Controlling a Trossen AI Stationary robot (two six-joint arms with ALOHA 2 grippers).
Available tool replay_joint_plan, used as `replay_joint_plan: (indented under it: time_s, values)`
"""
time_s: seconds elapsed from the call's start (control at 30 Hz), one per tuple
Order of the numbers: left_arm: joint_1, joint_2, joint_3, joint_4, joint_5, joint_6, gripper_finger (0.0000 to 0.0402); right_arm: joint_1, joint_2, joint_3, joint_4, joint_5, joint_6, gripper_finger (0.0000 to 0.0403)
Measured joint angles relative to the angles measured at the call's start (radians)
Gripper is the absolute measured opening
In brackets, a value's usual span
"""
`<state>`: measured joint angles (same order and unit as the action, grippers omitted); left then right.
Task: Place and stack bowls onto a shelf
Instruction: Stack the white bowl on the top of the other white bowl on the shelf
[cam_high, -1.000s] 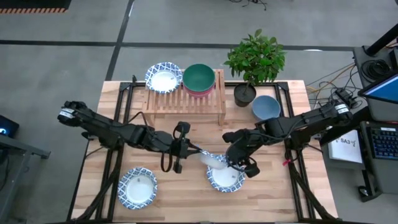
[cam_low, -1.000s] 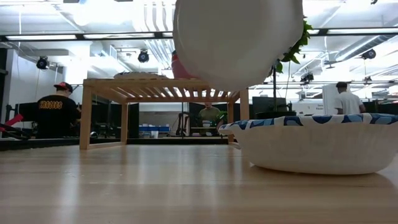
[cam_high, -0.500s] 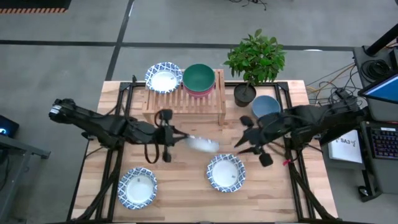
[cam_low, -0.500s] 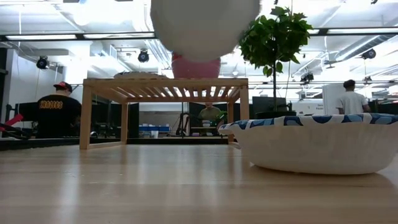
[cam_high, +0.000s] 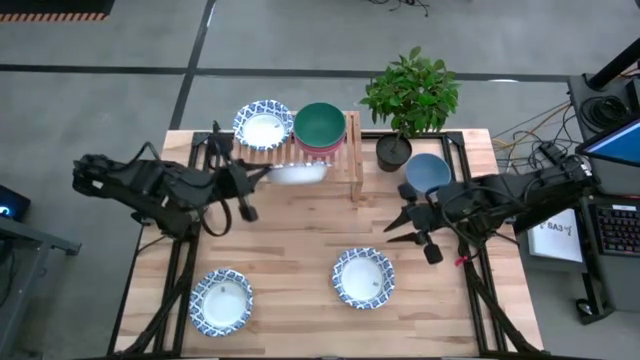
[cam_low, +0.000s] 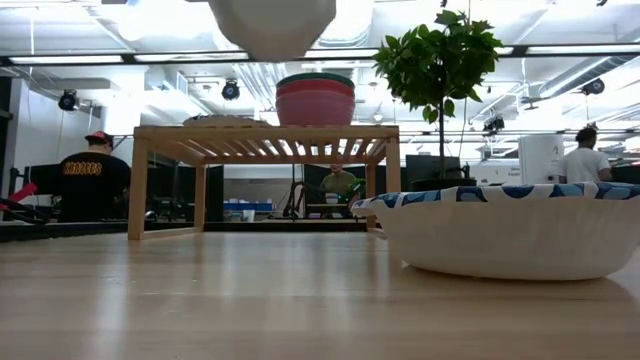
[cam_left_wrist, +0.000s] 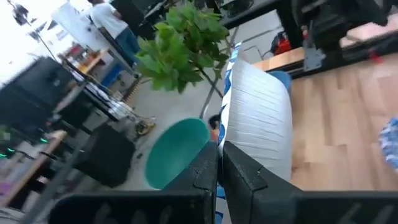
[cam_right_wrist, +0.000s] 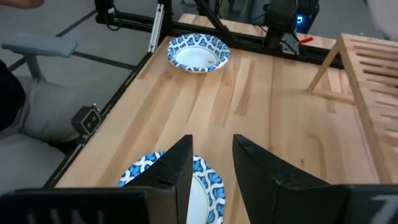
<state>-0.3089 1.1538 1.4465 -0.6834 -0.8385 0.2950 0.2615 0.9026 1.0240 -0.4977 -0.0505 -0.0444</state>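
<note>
Left hand is clamped shut on the rim of a patterned bowl, holding it up in the air over the front part of the shelf. The bowl sticks out past the fingertips toward the stacked bowls; in the left wrist view it's tipped on edge, white ribbed underside showing. On the shelf there's another patterned bowl at the back left, and a green bowl stacked on pinkish ones right beside it. Right hand hangs over the tabletop to the right, fingers spread with nothing in them. Two more patterned bowls sit on the tabletop, front-left and front-middle, and a blue bowl sits by the potted plant.
</note>
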Motion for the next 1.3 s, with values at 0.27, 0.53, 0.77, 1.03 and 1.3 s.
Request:
replay_joint_plan:
  time_s: [0.27, 0.53, 0.77, 1.03, 1.3]
  values:
    - [0.034, 0.081, 0.229, -0.284, -0.329, 0.079, 0.0, 0.0, -0.012, -0.089, 0.08, 0.0, 0.0, 0.0103]
    - [0.296, 0.087, 0.218, -0.462, -0.309, -0.089, 0.0, 0.0, -0.011, -0.095, 0.107, 0.0, -0.034, 0.0094]
    - [0.526, 0.102, 0.106, -0.351, -0.051, -0.047, 0.0, 0.0, -0.01, -0.096, 0.122, 0.0, -0.045, 0.0093]
    - [0.624, 0.143, 0.012, -0.234, -0.05, 0.027, 0.0, 0.0, -0.01, -0.096, 0.122, 0.0, -0.045, 0.0093]
    - [0.626, 0.187, 0.0, -0.221, -0.038, 0.029, 0.0001, 0.0, -0.01, -0.096, 0.122, 0.0, -0.045, 0.0093]
